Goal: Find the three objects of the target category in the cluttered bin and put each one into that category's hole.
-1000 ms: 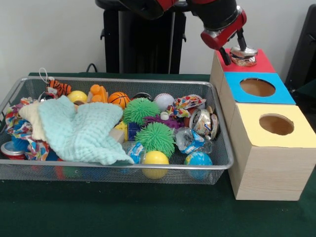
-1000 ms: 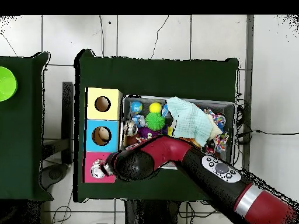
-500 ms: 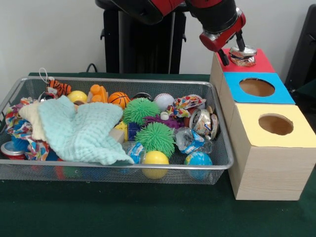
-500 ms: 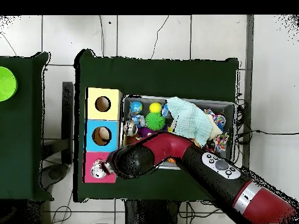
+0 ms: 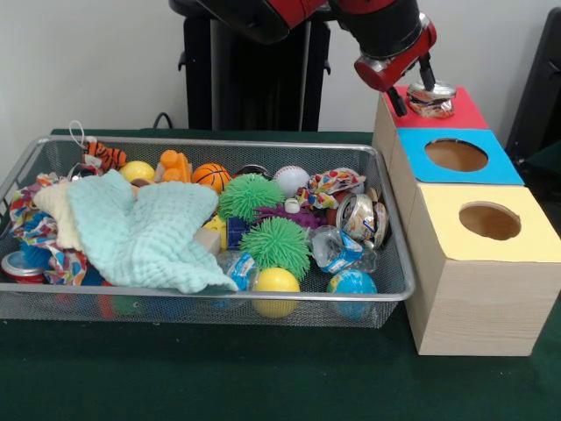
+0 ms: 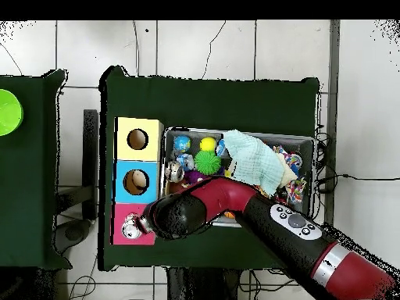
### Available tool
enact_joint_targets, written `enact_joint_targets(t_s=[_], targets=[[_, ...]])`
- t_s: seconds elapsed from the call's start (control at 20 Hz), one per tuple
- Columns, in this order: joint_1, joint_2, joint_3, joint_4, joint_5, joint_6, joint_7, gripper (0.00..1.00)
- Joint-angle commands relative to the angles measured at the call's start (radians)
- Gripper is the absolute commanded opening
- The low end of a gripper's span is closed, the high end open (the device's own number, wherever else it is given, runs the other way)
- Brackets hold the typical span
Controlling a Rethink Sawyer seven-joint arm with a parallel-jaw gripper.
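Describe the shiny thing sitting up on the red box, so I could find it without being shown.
Start at the row of three wooden boxes beside the wire bin: yellow top, blue top, then the red-topped box at the end. On that red top, at the tip of one finger of the robot's hand, sits a crushed metal can. It is the only thing resting on any box.

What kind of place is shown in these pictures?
Probably a robotics lab: a red arm works at a green-clothed table with a toy-filled wire bin, colour-topped sorting boxes, and cables across a tiled floor.
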Motion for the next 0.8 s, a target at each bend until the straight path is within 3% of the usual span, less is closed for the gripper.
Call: enact_joint_targets(t_s=[0.05,0.8], targets=[[0.006,0.034,-0.038,-0.037,-0.005,0.144,-0.123,1.0],[0.077,0.105,-0.045,-0.039,-0.001,0.039,-0.072,1.0]])
